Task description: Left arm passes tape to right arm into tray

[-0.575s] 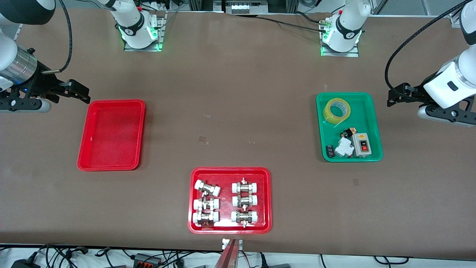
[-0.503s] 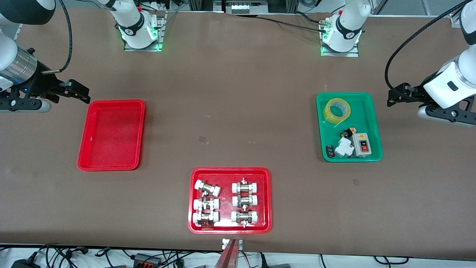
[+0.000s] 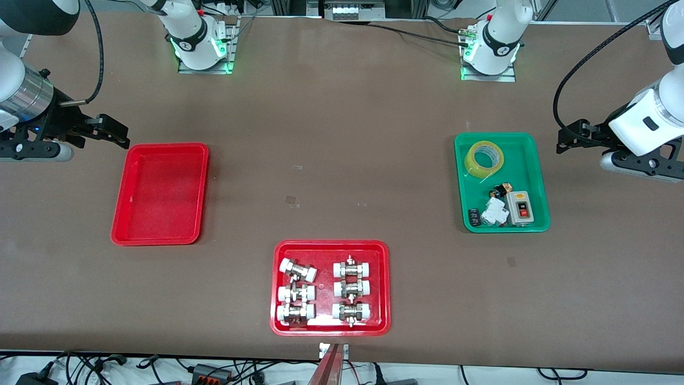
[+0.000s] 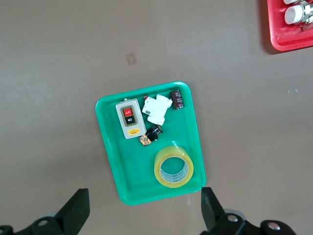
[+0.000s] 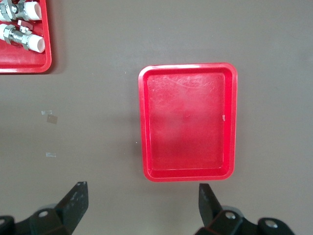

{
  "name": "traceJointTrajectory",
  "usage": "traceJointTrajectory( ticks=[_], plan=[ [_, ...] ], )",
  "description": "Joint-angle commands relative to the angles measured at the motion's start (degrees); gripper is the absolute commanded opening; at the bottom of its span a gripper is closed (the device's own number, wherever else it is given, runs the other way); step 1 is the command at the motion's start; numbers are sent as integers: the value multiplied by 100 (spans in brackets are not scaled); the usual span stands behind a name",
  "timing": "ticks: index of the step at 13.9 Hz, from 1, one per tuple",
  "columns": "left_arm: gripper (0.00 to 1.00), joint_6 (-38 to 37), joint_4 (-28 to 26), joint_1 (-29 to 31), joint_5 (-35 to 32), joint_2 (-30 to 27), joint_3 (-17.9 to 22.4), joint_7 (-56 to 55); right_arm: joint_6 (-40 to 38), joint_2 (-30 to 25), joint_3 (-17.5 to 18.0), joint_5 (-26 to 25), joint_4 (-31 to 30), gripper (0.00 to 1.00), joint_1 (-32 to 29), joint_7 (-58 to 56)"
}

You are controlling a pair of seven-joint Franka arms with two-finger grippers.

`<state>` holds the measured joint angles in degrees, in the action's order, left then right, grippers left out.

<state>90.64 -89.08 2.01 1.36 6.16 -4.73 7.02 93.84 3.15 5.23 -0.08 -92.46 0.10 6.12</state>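
nothing moved; tape [image 4: 173, 167] below left tool [image 4: 142, 213].

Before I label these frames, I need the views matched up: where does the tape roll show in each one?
Front view: the tape lies in the green tray, at the end farther from the camera.
Left wrist view: the tape lies in the same tray, beside the grey switch box.
Right wrist view: not in it.
Shared landmark: the green tray.
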Motion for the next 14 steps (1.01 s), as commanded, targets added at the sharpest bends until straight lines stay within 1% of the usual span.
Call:
traceJointTrajectory(
  ticks=[1,2,3,4,7,10,13,14],
  plan=[
    [100,103,-319,45,75,8,-98,-16,-58,-7,13,-71,61,100,16,3],
    [100,190,-407,80,75,61,-98,-16,-58,-7,5,-71,61,100,16,3],
    [100,426,-617,89,75,113,-98,19,-50,-7,5,-71,61,100,16,-6],
    [100,733,-941,98,67,105,-98,19,-50,-7,5,-71,61,100,16,-6],
    [100,1069,-1795,107,58,-18,-89,19,-58,-7,5,-71,61,100,16,3],
    [100,1990,-2638,98,58,-44,-98,10,-50,-7,5,-71,61,100,16,3],
    [100,3228,-3797,45,58,-35,-107,10,-58,-7,5,-71,61,100,16,-6],
    [100,3493,-4105,45,58,-18,-107,2,-58,-7,5,-71,61,100,7,-6]
  ],
)
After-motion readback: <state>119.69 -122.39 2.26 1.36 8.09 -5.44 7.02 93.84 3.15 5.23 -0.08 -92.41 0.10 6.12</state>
